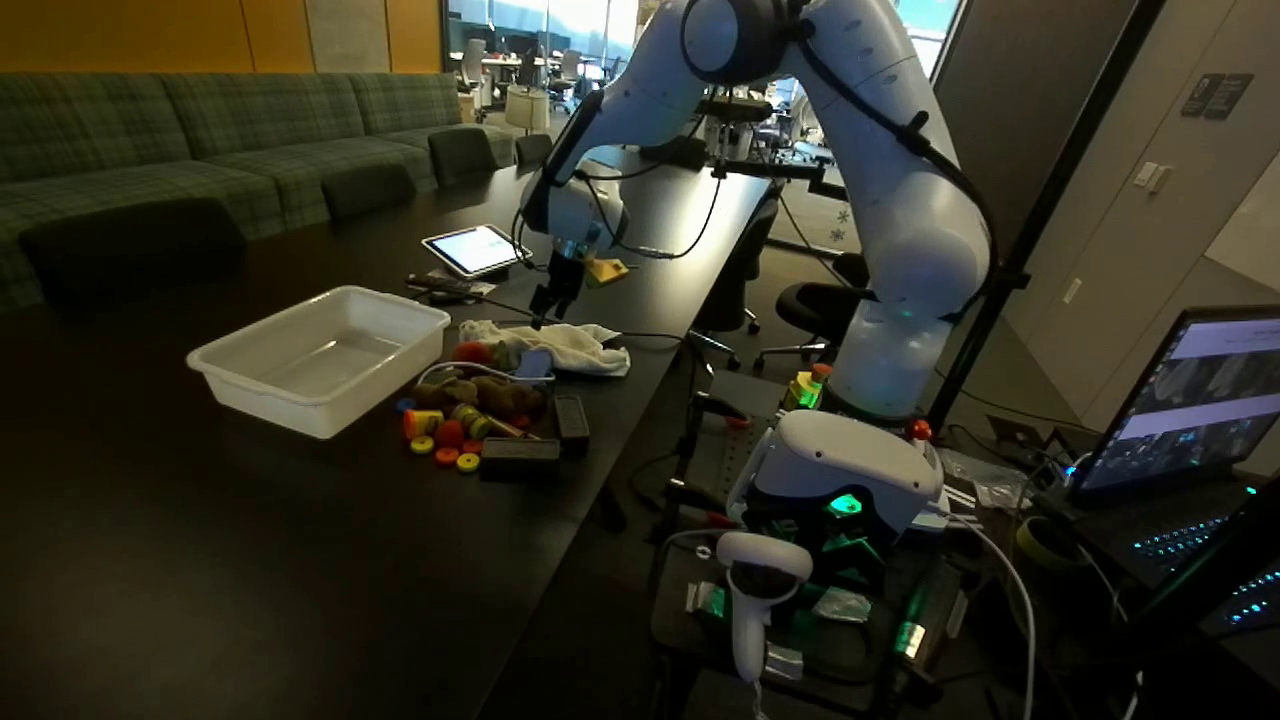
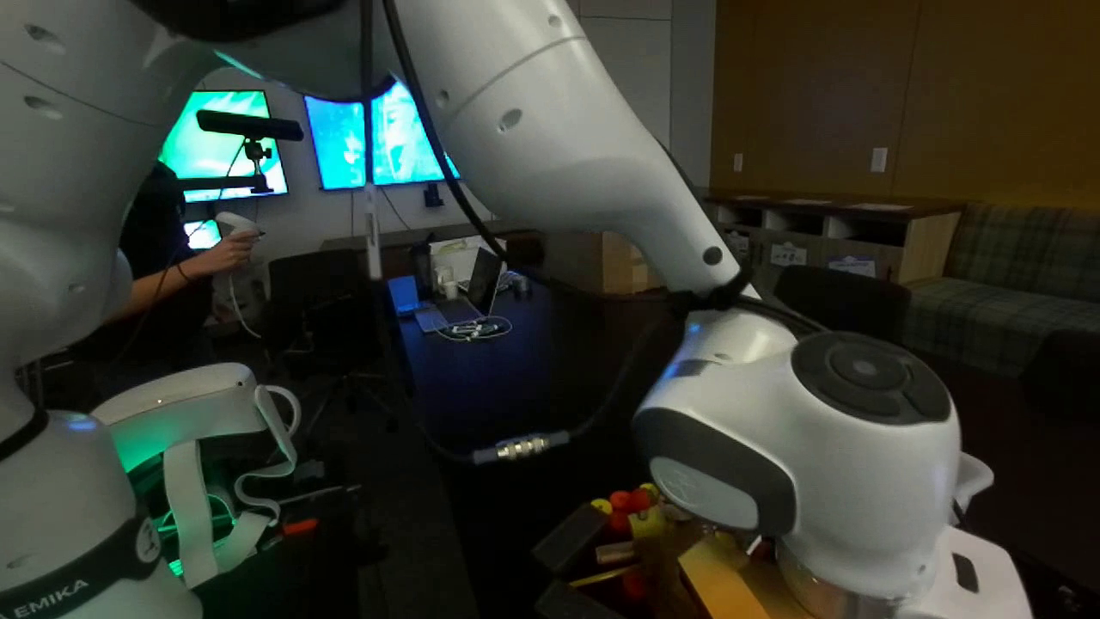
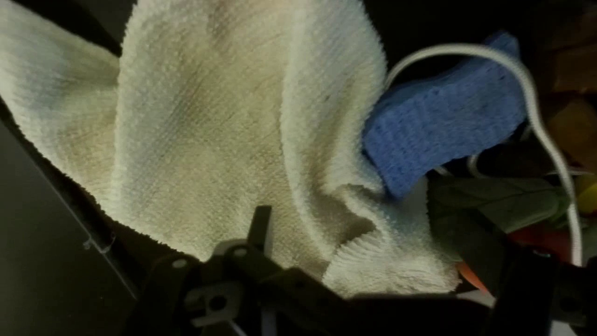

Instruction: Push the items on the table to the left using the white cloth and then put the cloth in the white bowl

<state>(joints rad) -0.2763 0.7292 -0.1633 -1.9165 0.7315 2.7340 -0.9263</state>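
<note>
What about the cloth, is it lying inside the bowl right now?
No, in an exterior view the cloth lies on the table, outside the bowl.

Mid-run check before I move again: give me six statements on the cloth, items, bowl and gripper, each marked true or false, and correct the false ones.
1. The white cloth lies on the table next to the items, outside the white bowl. True.
2. The cloth fully covers the items. False: most of them lie in plain view.
3. The gripper is open, with nothing in its grip. True.
4. The bowl is upside down. False: its open side faces up.
5. In the wrist view, a white cord crosses the blue block. True.
6. The items lie in the bowl. False: they are outside it, on the table.
</note>
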